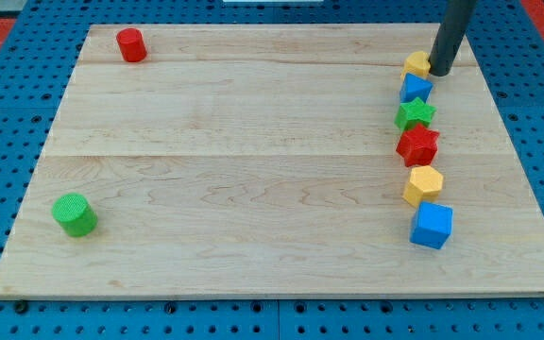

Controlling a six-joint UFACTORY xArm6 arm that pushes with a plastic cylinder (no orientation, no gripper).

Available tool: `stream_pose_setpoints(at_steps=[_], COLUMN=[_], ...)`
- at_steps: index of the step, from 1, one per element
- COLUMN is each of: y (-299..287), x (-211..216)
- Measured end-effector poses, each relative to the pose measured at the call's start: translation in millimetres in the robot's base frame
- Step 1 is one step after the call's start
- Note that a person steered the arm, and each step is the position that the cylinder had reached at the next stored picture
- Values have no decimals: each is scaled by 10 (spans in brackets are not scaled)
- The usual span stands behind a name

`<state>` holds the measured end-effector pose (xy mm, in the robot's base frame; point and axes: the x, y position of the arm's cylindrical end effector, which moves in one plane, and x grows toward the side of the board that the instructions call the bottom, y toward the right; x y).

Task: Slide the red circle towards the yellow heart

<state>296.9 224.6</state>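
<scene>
The red circle (131, 44), a short cylinder, stands near the board's top left corner. The yellow heart (416, 65) sits at the top of a column of blocks near the view's right edge. My tip (439, 72) touches the board just right of the yellow heart, close against it and far from the red circle. The rod rises out of the view's top.
Below the yellow heart in the column are a blue block (416, 89), a green star (415, 114), a red star (417, 144), a yellow hexagon (423, 185) and a blue cube (432, 225). A green cylinder (74, 214) stands at the lower left. The wooden board (253, 161) lies on blue pegboard.
</scene>
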Motion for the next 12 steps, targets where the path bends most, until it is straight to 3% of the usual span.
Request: stream_pose_setpoints(at_steps=[2,3,4,5,6,7,8,9,10,11,12], y=[-122,-823,-1978,-3014,-4500,-5171,-4410,-3651,-3941,-3367,-2341], x=[-214,-674,-358,412,290,-120,-522,-647,-706,-1045,-896])
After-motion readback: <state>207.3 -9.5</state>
